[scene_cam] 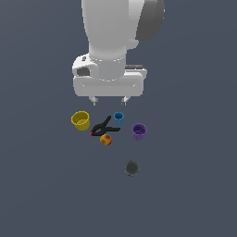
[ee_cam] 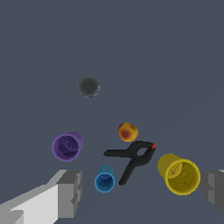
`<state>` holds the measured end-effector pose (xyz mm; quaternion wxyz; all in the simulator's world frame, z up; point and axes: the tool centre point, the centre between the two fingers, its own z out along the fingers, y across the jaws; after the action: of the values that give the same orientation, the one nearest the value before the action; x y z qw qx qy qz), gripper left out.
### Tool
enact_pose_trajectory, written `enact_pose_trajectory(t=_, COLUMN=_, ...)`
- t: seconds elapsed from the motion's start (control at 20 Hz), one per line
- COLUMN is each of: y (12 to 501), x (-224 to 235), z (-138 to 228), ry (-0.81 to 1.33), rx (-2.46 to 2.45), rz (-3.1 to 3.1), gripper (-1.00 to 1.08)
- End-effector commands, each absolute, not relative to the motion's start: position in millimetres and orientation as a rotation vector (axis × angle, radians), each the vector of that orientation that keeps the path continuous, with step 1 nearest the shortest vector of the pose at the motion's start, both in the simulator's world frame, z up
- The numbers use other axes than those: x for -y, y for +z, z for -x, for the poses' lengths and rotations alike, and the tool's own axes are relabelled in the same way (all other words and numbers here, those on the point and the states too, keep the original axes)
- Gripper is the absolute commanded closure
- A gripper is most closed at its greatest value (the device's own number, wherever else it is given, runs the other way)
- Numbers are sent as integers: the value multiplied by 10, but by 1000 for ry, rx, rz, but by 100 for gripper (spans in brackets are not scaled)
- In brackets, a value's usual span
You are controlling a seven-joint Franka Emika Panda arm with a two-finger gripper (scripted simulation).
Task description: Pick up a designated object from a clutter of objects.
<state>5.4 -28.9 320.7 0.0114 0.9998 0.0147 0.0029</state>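
No writing or brand can be made out on any item. The arm hangs straight down above the clutter, its gripper spread wide and holding nothing. The small blue cup stands upright just beside the black clamp, between the yellow cup and the purple cup, near the orange-red ball.

Flat dark grey-blue floor carries everything. On it: yellow cup, black clamp w/ orange-red ball just beside, small blue cup, purple cup, dark grey round object set apart.
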Motion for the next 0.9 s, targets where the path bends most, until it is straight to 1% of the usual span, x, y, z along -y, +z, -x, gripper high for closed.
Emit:
enact_pose_trajectory(t=0.0, y=3207, x=289, z=-54, ry=9, rx=-46, rz=-3119, gripper=-92)
enact_pose_trajectory(t=0.15, y=3232, x=244, z=-62, ry=14, rx=-59, rz=-3120, gripper=-92)
enact_pose_trajectory(t=0.45, y=3364, x=14, z=-95, ry=41, rx=-123, rz=-3128, gripper=-92)
enact_pose_trajectory(t=0.85, y=3280, x=12, z=-77, ry=40, rx=-138, rz=-3128, gripper=-92)
